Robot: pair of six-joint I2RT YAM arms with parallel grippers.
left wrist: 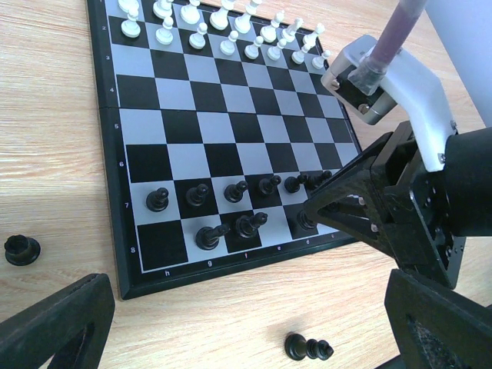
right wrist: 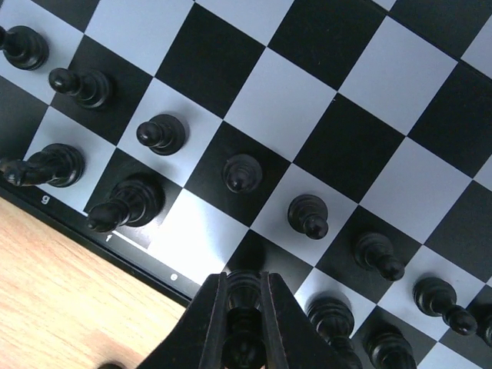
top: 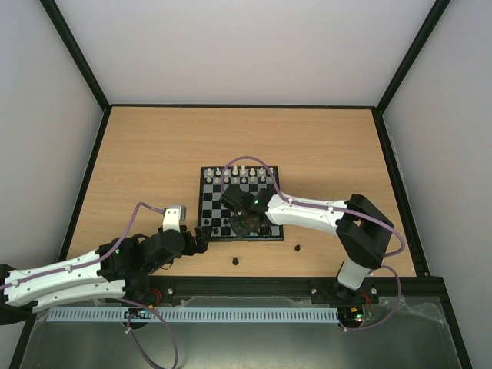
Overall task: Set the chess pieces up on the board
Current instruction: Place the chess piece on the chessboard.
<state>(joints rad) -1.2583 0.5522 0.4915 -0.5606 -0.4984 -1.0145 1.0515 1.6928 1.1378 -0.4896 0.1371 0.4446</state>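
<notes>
Right gripper (right wrist: 244,280) is pinching a black piece (right wrist: 243,346) at the board's (left wrist: 200,92) near edge row, with black neighbours (right wrist: 307,215) crowding close. Left gripper (top: 200,237) is hanging spread wide beside the board's corner. Two loose black pieces (top: 235,261) are lying on the table (top: 154,154). White pieces (left wrist: 223,31) are lining the far rows.

Light wooden tabletop (top: 154,154), black edge frame (top: 238,106), white walls (top: 246,46), grey slotted strip (top: 192,314)

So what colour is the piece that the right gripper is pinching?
Black. The piece shows best in the right wrist view.
</notes>
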